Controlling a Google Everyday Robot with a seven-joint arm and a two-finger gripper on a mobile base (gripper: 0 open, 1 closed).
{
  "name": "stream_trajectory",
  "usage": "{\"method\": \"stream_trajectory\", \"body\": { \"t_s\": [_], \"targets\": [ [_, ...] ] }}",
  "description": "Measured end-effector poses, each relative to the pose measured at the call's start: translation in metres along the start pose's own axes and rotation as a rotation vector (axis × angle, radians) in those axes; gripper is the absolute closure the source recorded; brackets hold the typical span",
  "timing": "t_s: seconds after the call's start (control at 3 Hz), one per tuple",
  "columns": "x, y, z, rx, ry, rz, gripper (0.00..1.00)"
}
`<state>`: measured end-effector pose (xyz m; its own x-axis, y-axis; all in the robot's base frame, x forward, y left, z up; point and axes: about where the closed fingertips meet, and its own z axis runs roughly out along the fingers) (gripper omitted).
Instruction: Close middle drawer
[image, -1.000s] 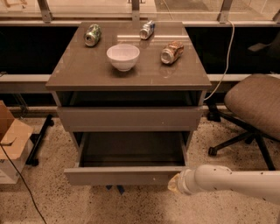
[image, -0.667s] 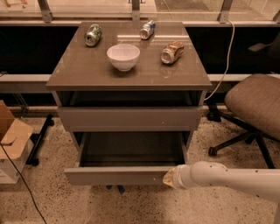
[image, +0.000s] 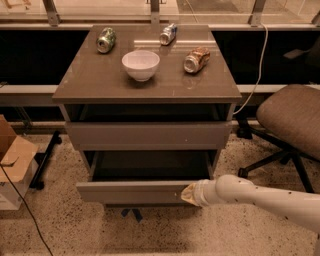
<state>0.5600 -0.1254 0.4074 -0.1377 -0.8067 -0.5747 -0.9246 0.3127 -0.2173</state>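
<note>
A robot's pale arm reaches in from the lower right, its tool (image: 188, 194) pressed against the right end of the middle drawer's (image: 131, 192) front panel, just beside a tiny pale speck; whether the tool is clenched or released cannot be told. The middle drawer stands pulled well out of the grey-brown cabinet, its deep box open to view below the taller drawer front (image: 149, 135) above it. On the tabletop (image: 95, 82), a white bowl (image: 141, 64) sits among three cans lying on their sides: a green can (image: 106, 40), a silver can (image: 168, 34) and a brown can (image: 196, 60), with no label legible. A brown office chair (image: 290, 117) stands at right, a cardboard box (image: 12, 160) at left.
</note>
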Motion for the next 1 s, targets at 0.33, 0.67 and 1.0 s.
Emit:
{"method": "stream_trajectory", "body": {
  "t_s": [0.33, 0.67, 1.0],
  "targets": [
    [-0.0105, -0.0229, 0.0109, -0.011, -0.047, -0.015, 1.00],
    [-0.0105, -0.0228, 0.0109, -0.011, -0.047, -0.015, 1.00],
    [-0.0112, -0.0214, 0.0125, -0.014, -0.048, -0.016, 0.81]
  ]
}}
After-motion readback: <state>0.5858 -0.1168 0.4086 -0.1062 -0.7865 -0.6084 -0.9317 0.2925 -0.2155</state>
